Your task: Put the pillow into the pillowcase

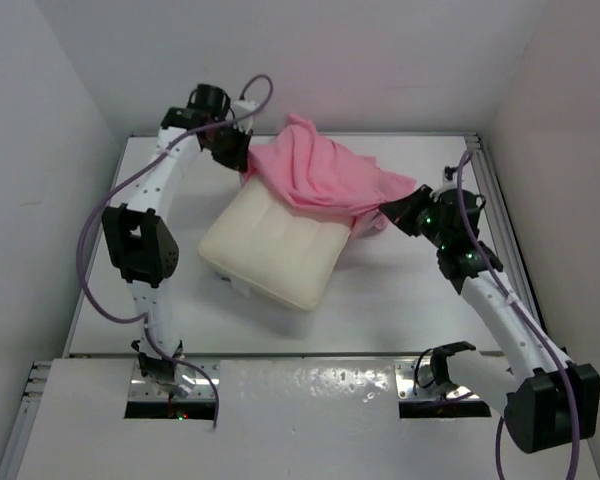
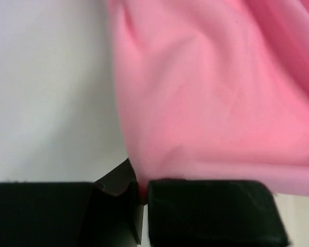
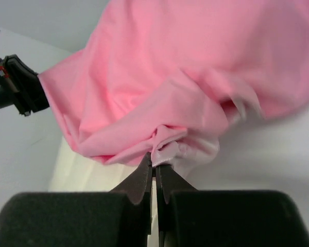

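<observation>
table (image 1: 400,300): flat white tabletop, beneath both grippers.
pillow (image 1: 275,250): plump cream rectangular cushion with stitched edges, lying between the two grippers, its far end under pink cloth.
pillowcase (image 1: 320,175): thin matte pink cloth sack, crumpled over the pillow's far end, spanning from one gripper to the other.
left gripper (image 2: 143,194): jaws closed, pinching the pillowcase's edge at its tips.
right gripper (image 3: 154,167): jaws closed tight on a bunched pillowcase fold.

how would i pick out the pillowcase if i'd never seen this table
On the white table, find the plump cream pillow in the middle. The pillowcase drapes over its far end, between the left gripper and right gripper. It alone is thin, pink and crumpled.
</observation>
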Controlling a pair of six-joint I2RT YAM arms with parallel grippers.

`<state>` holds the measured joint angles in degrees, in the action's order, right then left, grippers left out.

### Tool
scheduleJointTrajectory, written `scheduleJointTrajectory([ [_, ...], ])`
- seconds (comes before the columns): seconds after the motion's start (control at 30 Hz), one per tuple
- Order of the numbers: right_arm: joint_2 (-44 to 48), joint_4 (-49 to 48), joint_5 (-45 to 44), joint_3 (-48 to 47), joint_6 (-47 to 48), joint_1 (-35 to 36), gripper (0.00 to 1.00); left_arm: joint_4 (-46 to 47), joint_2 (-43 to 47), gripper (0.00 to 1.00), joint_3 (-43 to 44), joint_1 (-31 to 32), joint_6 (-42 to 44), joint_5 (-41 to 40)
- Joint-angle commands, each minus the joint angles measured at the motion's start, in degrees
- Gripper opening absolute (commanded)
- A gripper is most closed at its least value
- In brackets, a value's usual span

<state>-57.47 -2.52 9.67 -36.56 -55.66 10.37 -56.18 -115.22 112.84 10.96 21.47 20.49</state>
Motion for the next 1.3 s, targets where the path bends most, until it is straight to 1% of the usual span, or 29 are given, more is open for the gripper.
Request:
scheduleJointTrajectory([
  [0.0,1.0,2.3,2.4,-15.7,1.9,-0.4,0.00,-8.3,3.3,0.00,18.4,-1.4,2.4,-0.5],
  [0.03,-0.3,4.3,3.0,-18.3,3.1,-0.5,0.00,-8.2,3.3,0.00,23.4,-0.7,0.9,-1.1],
  [0.07,-0.8,5.3,3.6,-22.7,3.0,-0.8,0.00,-6.5,4.8,0.00,24.3,0.2,0.6,-1.9],
  [0.1,-1.1,4.9,4.3,-24.5,2.8,-0.8,0.00,-5.3,6.0,0.00,24.1,2.2,0.8,-4.8],
  [0.13,-1.8,4.6,5.5,-27.5,2.2,-1.1,0.00,-2.1,9.3,0.00,22.0,3.1,1.1,-6.2],
  [0.2,-2.4,3.9,6.7,-29.7,1.6,-1.3,0.00,0.5,12.4,0.00,19.5,5.5,1.8,-9.0],
  [0.27,-3.2,3.2,6.8,-31.7,0.7,-1.4,0.00,1.0,13.7,0.00,20.1,6.3,2.0,-10.2],
  [0.33,-4.1,3.1,7.6,-32.6,-0.3,-1.9,0.00,-0.1,13.4,0.00,21.8,6.4,2.3,-10.6],
  [0.43,-5.9,4.7,10.0,-34.3,-1.6,-2.2,0.00,0.9,14.1,0.00,18.7,5.4,2.4,-12.6],
  [0.57,-6.6,4.6,9.5,-30.4,-1.5,-3.2,0.00,-1.5,11.5,0.00,16.8,3.3,2.1,-13.4],
  [0.63,-8.0,4.2,9.8,-30.0,-2.7,-4.7,0.00,-1.2,9.8,0.00,14.3,1.3,0.3,-13.5],
  [0.67,-8.8,5.2,12.5,-31.4,-3.0,-5.0,0.00,-2.1,9.1,0.00,15.1,0.1,-0.5,-11.8],
  [0.7,-9.6,6.2,13.3,-33.6,-2.8,-5.3,0.00,-3.6,8.2,0.00,20.7,-0.1,-1.1,-10.2],
  [0.73,-10.6,8.0,13.4,-38.9,-0.8,-5.0,0.00,-7.1,6.9,0.00,24.5,0.0,-0.8,-8.8],
  [0.77,-10.6,12.1,13.2,-41.0,0.9,-4.7,0.00,-7.7,7.2,0.00,27.3,0.5,-0.6,-8.6],
  [0.8,-10.6,13.8,11.2,-42.4,2.4,-4.3,0.00,-7.1,8.3,0.00,27.9,2.1,0.2,-10.0],
  [0.87,-8.1,13.9,10.3,-39.8,3.5,-4.0,0.00,1.6,14.9,0.00,16.1,3.7,1.2,-14.1],
  [0.9,-7.4,13.0,10.2,-36.9,3.0,-4.5,0.00,4.8,16.9,0.00,9.9,4.6,2.2,-17.0],
  [0.93,-7.0,12.3,11.2,-31.7,2.3,-5.4,0.00,7.6,18.0,0.00,2.0,4.8,2.3,-18.5],
  [0.97,-7.2,13.2,12.4,-29.9,1.6,-5.9,0.00,6.0,17.4,0.00,1.1,4.9,2.2,-18.6],
  [1.0,-7.4,14.1,14.7,-28.6,1.3,-6.4,0.00,0.5,16.0,0.00,1.3,4.9,2.1,-17.2],
  [1.03,-7.4,14.9,14.9,-26.6,2.0,-6.4,0.00,-1.5,15.6,0.00,1.1,4.6,2.1,-15.4],
  [1.07,-6.3,17.9,14.1,-25.7,3.4,-5.9,0.00,-2.7,16.0,0.00,-1.1,4.0,2.1,-11.4],
  [1.1,-5.6,18.9,12.1,-24.5,5.7,-4.5,0.00,-2.9,16.7,0.00,-4.0,3.9,2.8,-10.4],
  [1.13,-4.9,19.8,9.2,-21.3,6.7,-4.2,0.00,-1.9,18.6,0.00,-11.2,4.0,3.3,-9.7],
  [1.17,-4.6,20.5,9.0,-19.9,8.0,-4.1,0.00,-1.1,19.4,0.00,-14.6,4.6,4.0,-9.9],
  [1.2,-4.9,21.8,8.4,-18.3,10.2,-5.0,0.10,-0.9,20.4,0.08,-17.0,5.0,4.3,-10.5],
  [1.23,-5.8,25.5,8.2,-18.2,11.7,-5.6,0.20,-1.5,20.6,0.19,-18.8,5.3,4.5,-10.8],
  [1.27,-8.0,27.5,9.1,-18.2,14.4,-7.1,0.47,-2.2,20.4,0.44,-19.8,6.3,3.8,-12.8],
])
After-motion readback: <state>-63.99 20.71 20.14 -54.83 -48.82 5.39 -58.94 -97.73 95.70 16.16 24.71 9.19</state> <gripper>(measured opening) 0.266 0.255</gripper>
